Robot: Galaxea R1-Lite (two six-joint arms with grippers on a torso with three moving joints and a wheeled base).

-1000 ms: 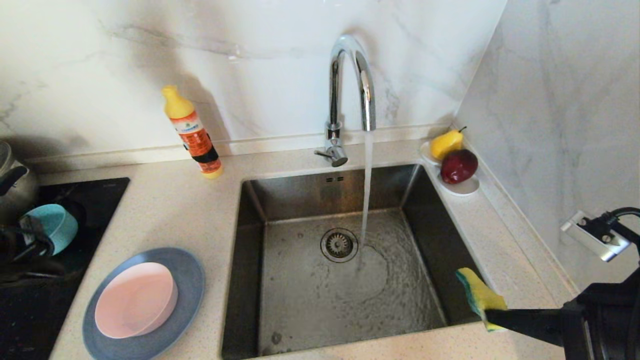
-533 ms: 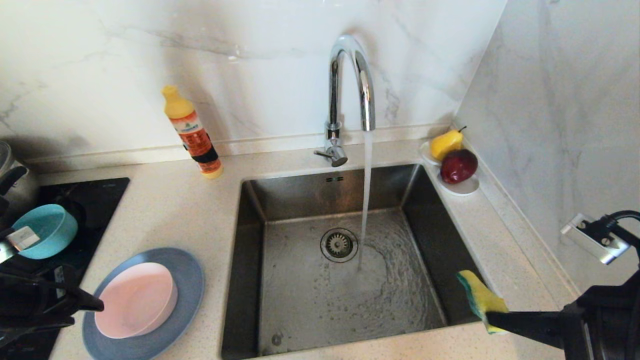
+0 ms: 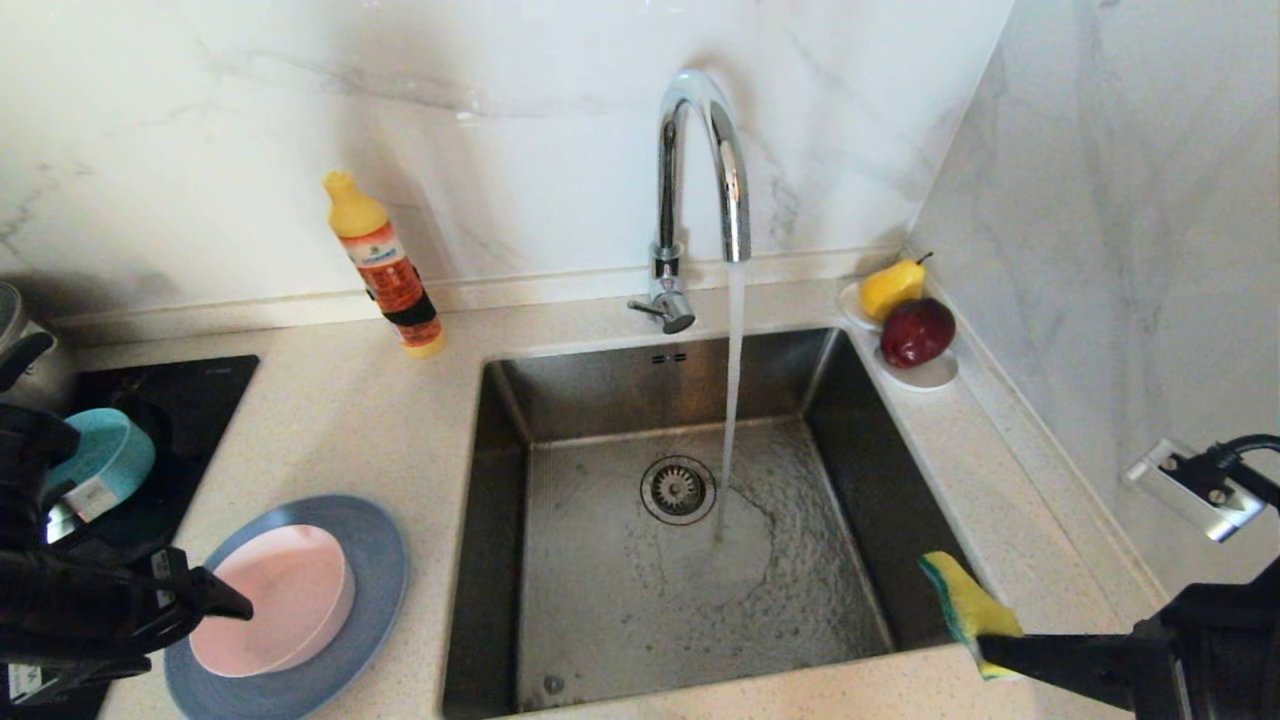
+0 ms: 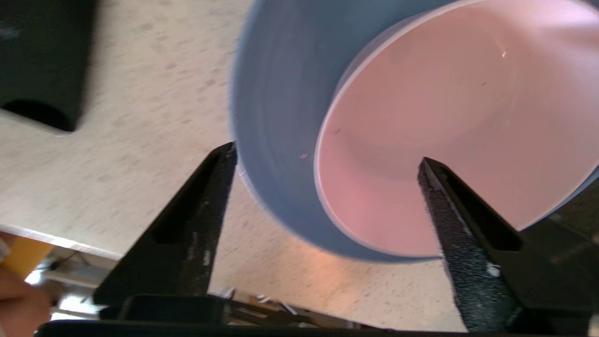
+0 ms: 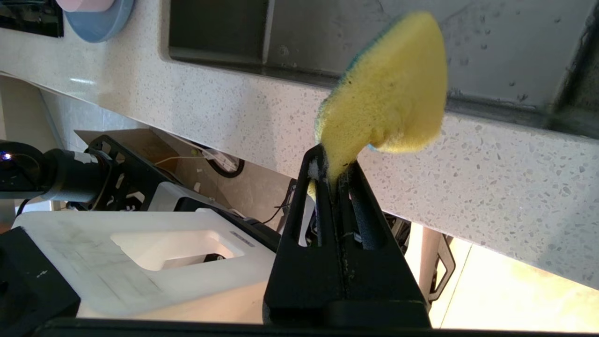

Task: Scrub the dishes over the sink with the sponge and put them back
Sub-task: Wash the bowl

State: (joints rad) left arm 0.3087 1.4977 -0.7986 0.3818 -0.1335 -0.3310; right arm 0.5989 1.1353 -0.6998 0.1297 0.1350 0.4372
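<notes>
My right gripper (image 5: 334, 175) is clamped tight on a corner of the sponge (image 3: 965, 605), parked over the near counter edge beside the sink (image 3: 500, 500) so it's ready to scrub. My left gripper (image 4: 327, 161) has its fingers spread wide, straddling the near rim of the pink bowl (image 3: 275, 600) that sits in the grey-blue plate (image 3: 380, 545) — I judge that's my next dish. Behind it the teal bowl (image 3: 110, 455) rests on the stovetop (image 3: 190, 385); farther off, water runs from the tap (image 3: 700, 170).
</notes>
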